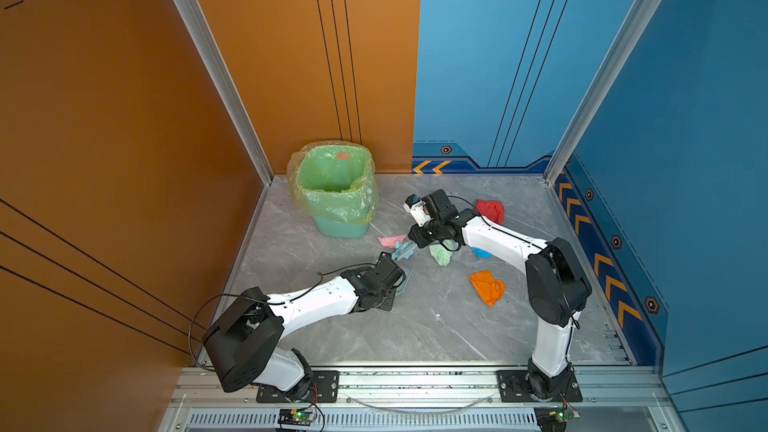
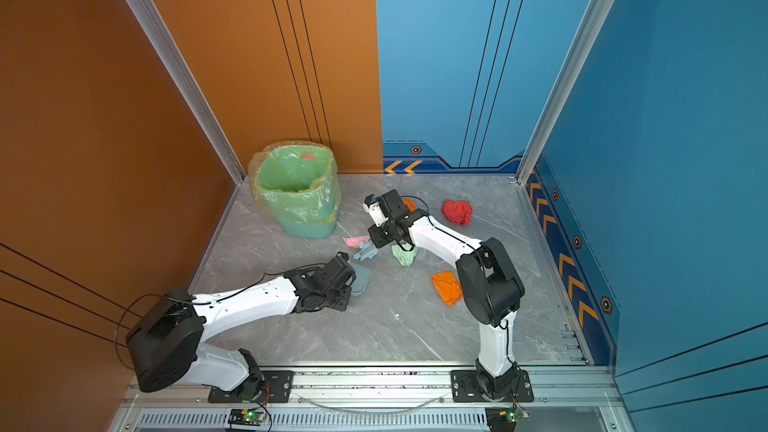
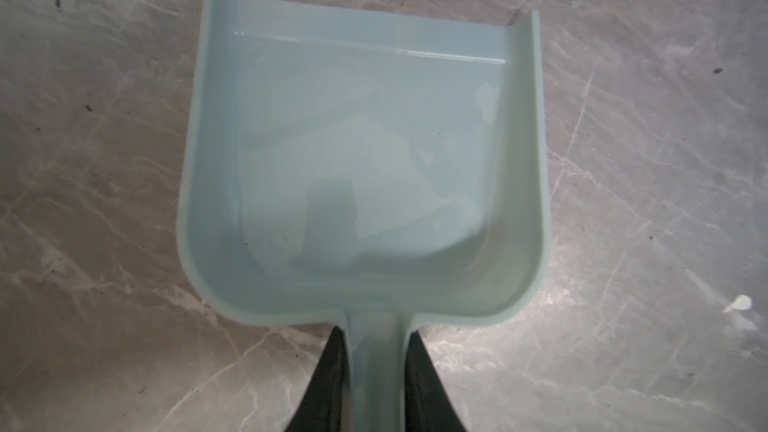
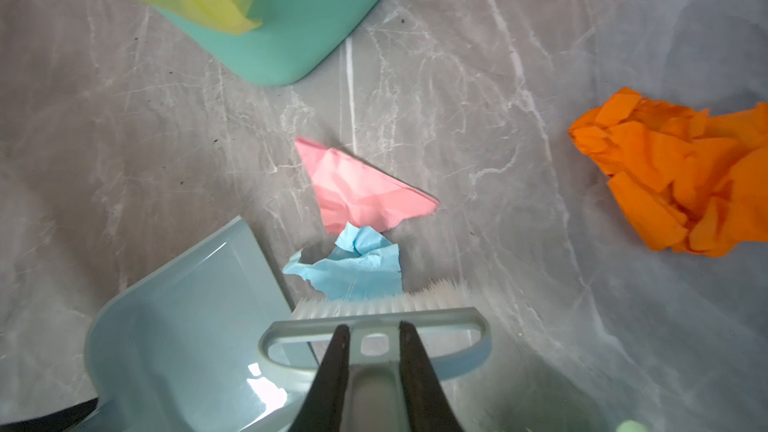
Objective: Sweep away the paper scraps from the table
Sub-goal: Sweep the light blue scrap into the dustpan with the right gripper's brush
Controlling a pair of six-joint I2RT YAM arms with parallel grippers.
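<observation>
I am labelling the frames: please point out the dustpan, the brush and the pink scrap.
dustpan (image 3: 365, 160), left wrist view, inner floor.
brush (image 4: 374, 306), right wrist view, white bristles.
pink scrap (image 4: 357, 184), right wrist view, its middle.

My left arm hides most of the dustpan in a top view. My right arm covers part of 1 bright blue scrap. In the right wrist view, picture edges cut off the bin, the brush and 1 orange scrap.
</observation>
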